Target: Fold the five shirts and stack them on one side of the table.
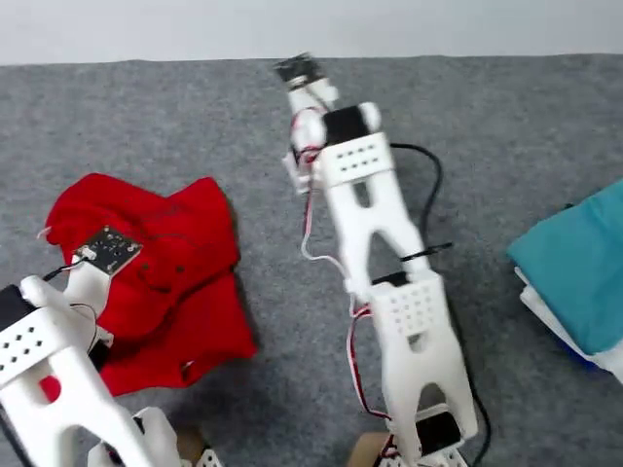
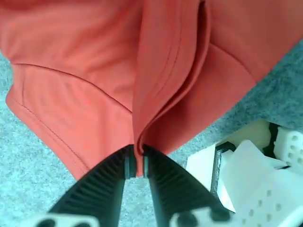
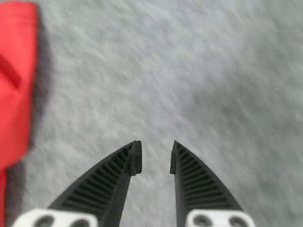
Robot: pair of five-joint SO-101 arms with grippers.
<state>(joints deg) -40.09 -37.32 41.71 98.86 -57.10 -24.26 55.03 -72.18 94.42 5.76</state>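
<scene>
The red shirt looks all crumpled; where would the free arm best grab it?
Likely its loose edge nearest the open right gripper, approached from that side: the red shirt seems to lie flatter there, while the left gripper pinches a fold at another edge.

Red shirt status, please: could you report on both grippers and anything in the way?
Left gripper shut on red shirt, pinching a fold. Right gripper open over grey mat. Folded stack far off, clear of both.
</scene>
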